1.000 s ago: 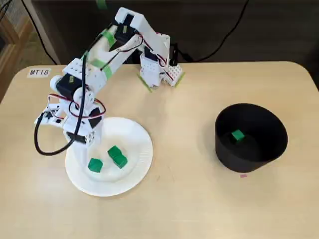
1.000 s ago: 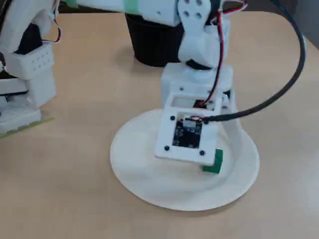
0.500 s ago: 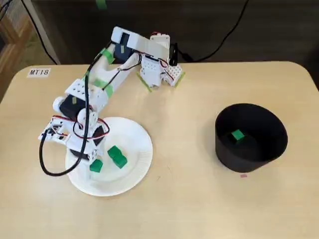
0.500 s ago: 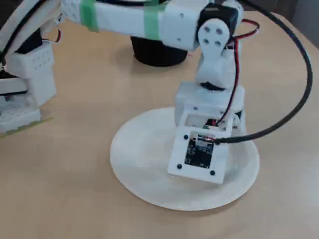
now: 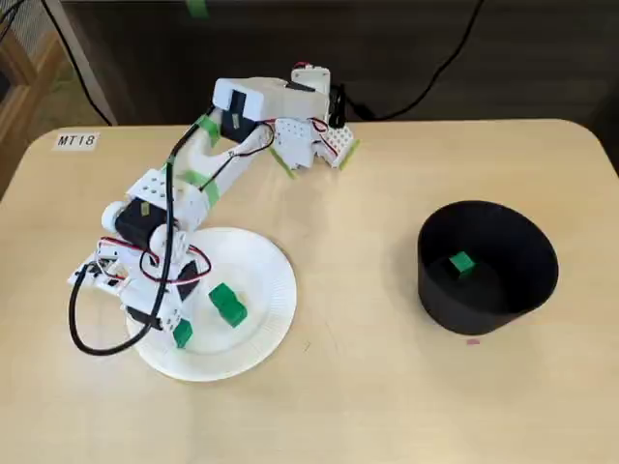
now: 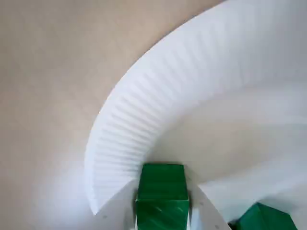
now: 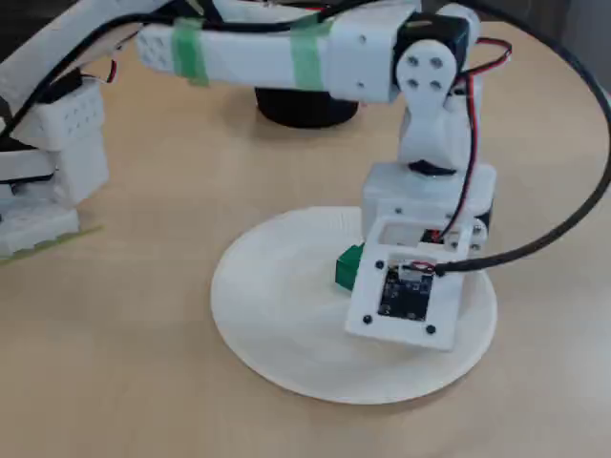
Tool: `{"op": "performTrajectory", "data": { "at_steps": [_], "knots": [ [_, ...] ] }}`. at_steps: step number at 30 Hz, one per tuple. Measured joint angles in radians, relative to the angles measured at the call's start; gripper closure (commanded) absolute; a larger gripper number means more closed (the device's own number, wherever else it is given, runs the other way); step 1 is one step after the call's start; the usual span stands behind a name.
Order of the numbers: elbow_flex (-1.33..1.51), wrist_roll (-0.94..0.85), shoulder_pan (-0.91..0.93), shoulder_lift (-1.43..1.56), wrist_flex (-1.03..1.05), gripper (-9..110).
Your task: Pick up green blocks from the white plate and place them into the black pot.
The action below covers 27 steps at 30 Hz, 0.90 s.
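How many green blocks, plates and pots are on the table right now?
Green blocks: 4 (one in the gripper, two touching on the white plate, one in the black pot)
White plate: 1
Black pot: 1
Total: 6

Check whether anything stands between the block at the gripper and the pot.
The block sits between the gripper's fingers on the plate. Two other blocks lie on the plate just beside the straight line to the pot; nothing else visible stands between. A lift would probably clear them and the pot's wall.
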Motion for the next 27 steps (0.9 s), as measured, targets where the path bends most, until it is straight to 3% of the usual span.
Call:
{"op": "performTrajectory", "data": {
  "at_steps": [7,12,23,27],
  "knots": [
    [-0.236,0.018,-0.006,0.109,0.037,104],
    [-0.574,0.087,-0.101,0.213,0.037,104],
    [-0.652,0.012,-0.69,0.354,0.049,104],
    [-0.483,0.003,-0.793,0.443,0.049,104]
  ]
}}
